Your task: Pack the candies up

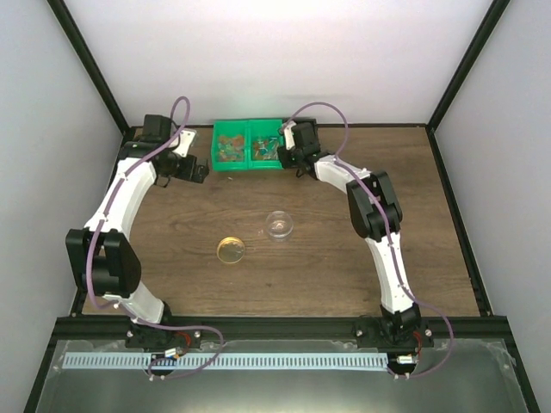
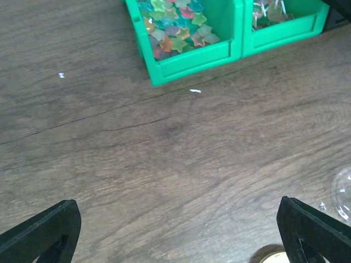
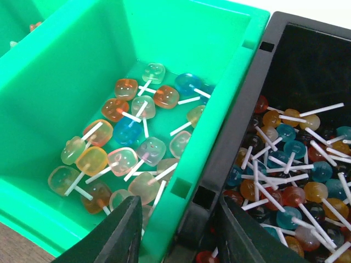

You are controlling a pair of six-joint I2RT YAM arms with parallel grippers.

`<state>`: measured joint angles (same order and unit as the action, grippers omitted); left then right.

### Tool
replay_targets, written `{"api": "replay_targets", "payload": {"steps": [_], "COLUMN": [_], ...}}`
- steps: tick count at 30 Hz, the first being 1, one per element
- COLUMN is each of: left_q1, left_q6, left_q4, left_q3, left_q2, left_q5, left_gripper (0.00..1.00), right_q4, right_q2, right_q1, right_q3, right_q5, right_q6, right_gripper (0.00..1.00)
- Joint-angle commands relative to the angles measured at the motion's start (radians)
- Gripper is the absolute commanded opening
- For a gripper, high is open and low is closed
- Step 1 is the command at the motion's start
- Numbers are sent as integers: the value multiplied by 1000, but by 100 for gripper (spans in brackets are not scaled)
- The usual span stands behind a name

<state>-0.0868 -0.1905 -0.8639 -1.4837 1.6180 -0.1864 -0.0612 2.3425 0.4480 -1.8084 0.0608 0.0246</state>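
The candies lie in bins at the back. Star-shaped candies (image 2: 175, 27) fill the left green bin (image 1: 230, 147). Square lollipop candies (image 3: 120, 142) lie in the right green bin (image 3: 82, 82), and round lollipops (image 3: 296, 170) in a black bin (image 3: 307, 55) beside it. My right gripper (image 3: 178, 205) hangs over the two touching bin walls with its jaws partly closed. One finger is over the green bin and one over the black bin, with no candy between them. My left gripper (image 2: 176, 211) is wide open over bare wood, to the left of the star candies.
A clear round jar (image 1: 279, 224) and a round gold lid (image 1: 231, 250) sit on the wooden table (image 1: 172, 258) in front of the bins. The jar's rim (image 2: 344, 192) and the lid's edge (image 2: 274, 256) show at the lower right of the left wrist view.
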Motion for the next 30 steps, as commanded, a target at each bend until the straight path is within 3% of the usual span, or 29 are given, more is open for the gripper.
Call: {"api": "replay_targets", "payload": {"steps": [1, 12, 30], "left_q1": [31, 52, 63], "left_q6": [6, 9, 13], "left_q4": [27, 27, 65], "left_q3": [-12, -28, -13], "left_q2": [-32, -18, -16], "left_q5": [-19, -40, -72], "left_gripper": [100, 100, 100], "right_q4": [19, 71, 165], "right_q2": [-19, -135, -371], "right_q1": [44, 91, 152], "right_q3": [2, 207, 580], "right_q5": [59, 111, 350], "right_q6": [-3, -28, 2], "right_gripper": [36, 26, 25]}}
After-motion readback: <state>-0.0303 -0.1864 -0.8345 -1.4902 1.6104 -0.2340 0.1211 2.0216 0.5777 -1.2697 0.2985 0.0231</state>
